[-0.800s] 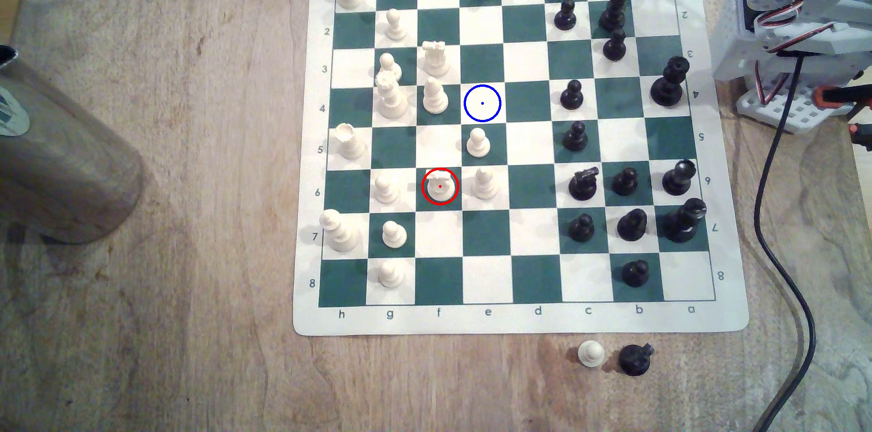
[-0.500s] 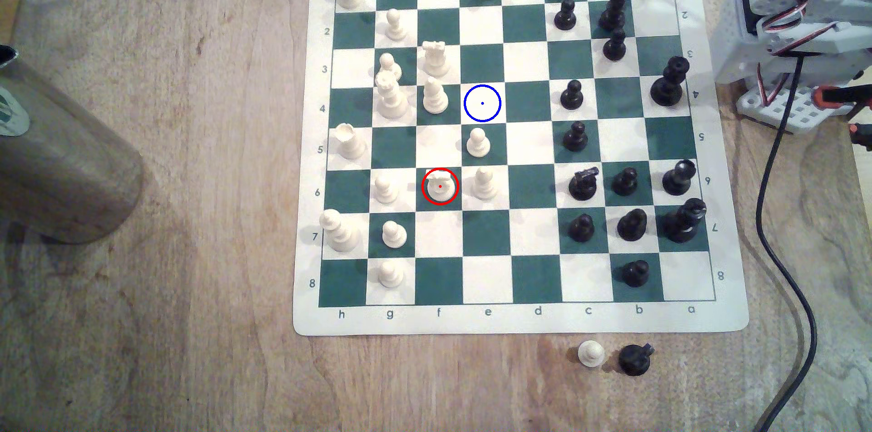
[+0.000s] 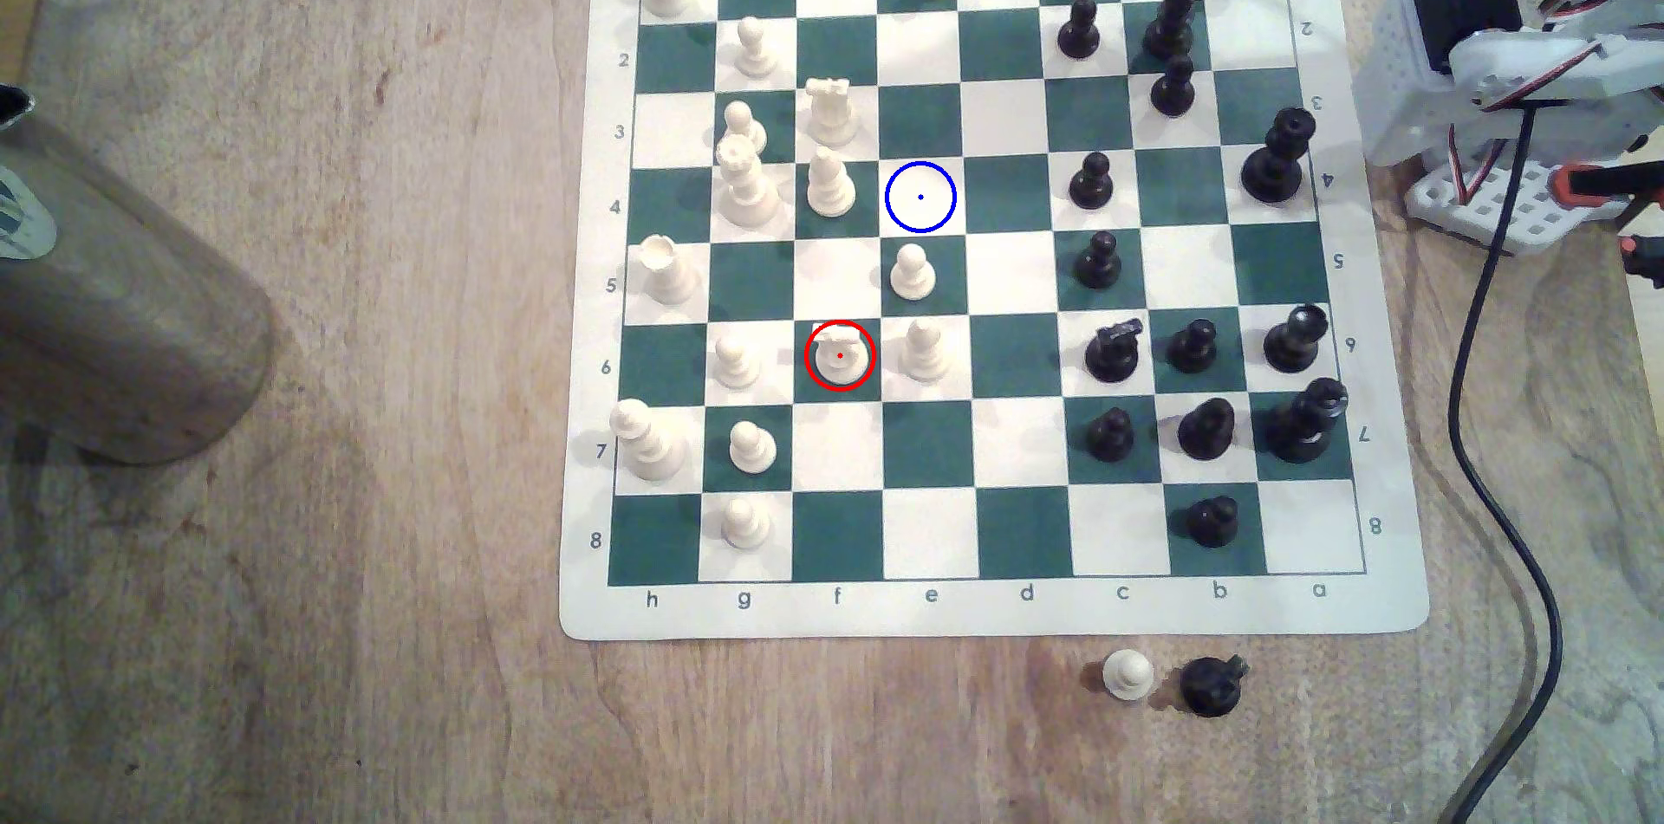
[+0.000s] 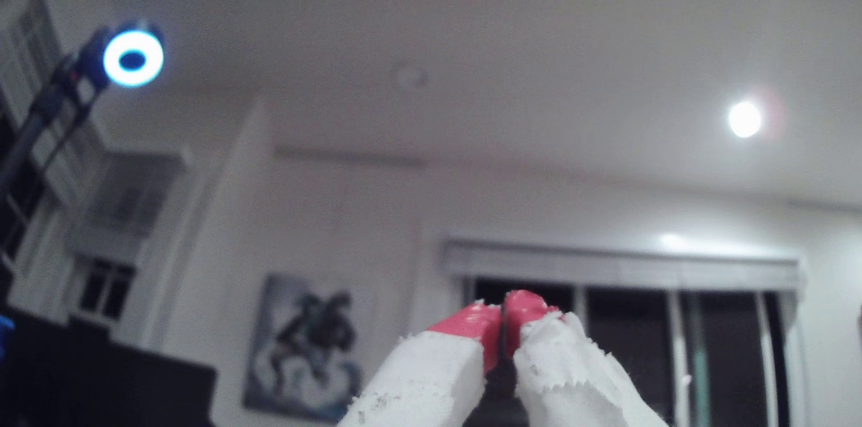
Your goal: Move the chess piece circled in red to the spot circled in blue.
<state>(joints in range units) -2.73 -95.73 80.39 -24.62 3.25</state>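
The chess piece (image 3: 839,354), a cream-white knight, stands inside the red ring on a green square of the board (image 3: 927,446). The spot (image 3: 920,197) is a bare cream square ringed in blue, two rows up and one column to the exterior view's right of the knight. The arm (image 3: 1531,68) stands folded at the exterior view's far right, off the board. In the wrist view my gripper (image 4: 506,310) points up at a ceiling and wall; its red-tipped white fingers (image 4: 466,319) are pressed together with nothing between them.
Cream pawns (image 3: 912,273) (image 3: 925,349) stand close by the knight and the spot, and a cream bishop (image 3: 829,183) sits just left of the spot. Black pieces crowd the board's right side. A cream pawn (image 3: 1126,674) and a black knight (image 3: 1211,684) lie off the board. A black cable (image 3: 1486,428) runs down the right; a metal cylinder (image 3: 117,293) stands at the left.
The arm at the exterior view's right has shifted and turned at its upper joints. No chess piece has moved.
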